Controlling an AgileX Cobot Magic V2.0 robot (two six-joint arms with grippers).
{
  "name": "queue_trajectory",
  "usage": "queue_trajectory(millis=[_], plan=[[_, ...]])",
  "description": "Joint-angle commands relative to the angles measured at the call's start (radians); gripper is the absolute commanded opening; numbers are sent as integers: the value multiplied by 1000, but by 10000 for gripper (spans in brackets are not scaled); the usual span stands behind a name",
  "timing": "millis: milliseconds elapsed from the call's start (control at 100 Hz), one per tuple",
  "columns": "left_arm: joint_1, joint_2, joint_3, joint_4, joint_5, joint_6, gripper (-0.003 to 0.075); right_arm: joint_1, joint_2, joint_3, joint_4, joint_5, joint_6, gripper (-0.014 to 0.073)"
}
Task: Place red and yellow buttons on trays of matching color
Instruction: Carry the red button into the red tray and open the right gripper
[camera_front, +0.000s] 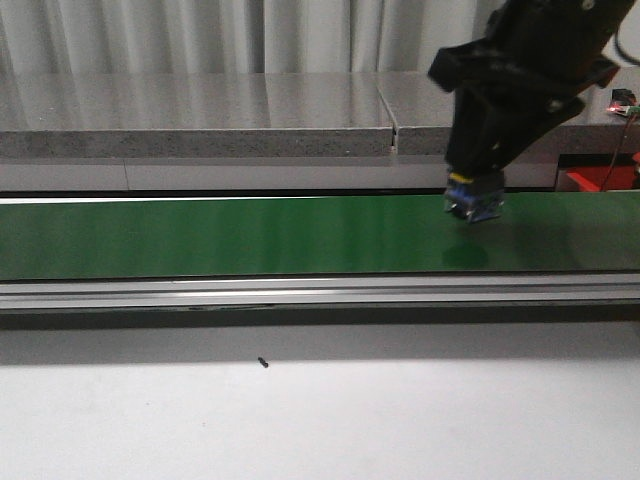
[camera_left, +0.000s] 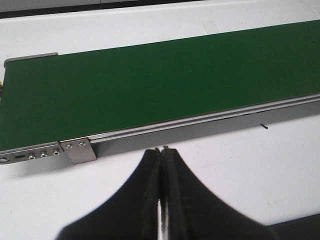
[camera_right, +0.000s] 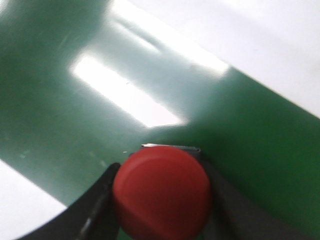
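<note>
We see no readable writing. Our right gripper (camera_right: 160, 200) grasps the red button (camera_right: 161, 192) above the green belt (camera_front: 250, 235); the red tray (camera_front: 600, 178) sits far right. Our left gripper (camera_left: 161, 165) is clenched, empty.

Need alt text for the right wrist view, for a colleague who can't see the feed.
A round red button fills the lower part of the picture, held between the black fingers of the right end effector. Behind it is a glossy green conveyor belt with bright light reflections, and a white table beyond the belt's edge.
</note>
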Motion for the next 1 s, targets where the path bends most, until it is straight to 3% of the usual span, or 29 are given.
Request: queue_trajectory(millis=[0, 190, 560, 700, 990], plan=[[-8, 4, -26, -28, -59, 1, -20, -80, -74, -53, 5, -28, 20, -13], [-8, 4, -26, -28, -59, 1, -20, -279, -80, -109, -5, -4, 20, -13], [-8, 4, -26, -28, -59, 1, -20, -624, -26, -120, 40, -116, 38, -13], [-8, 4, -26, -28, -59, 1, -20, -674, 57, -173, 53, -113, 38, -13], [-8, 4, -26, -28, -59, 1, -20, -679, 240, -346, 100, -128, 38, -13]])
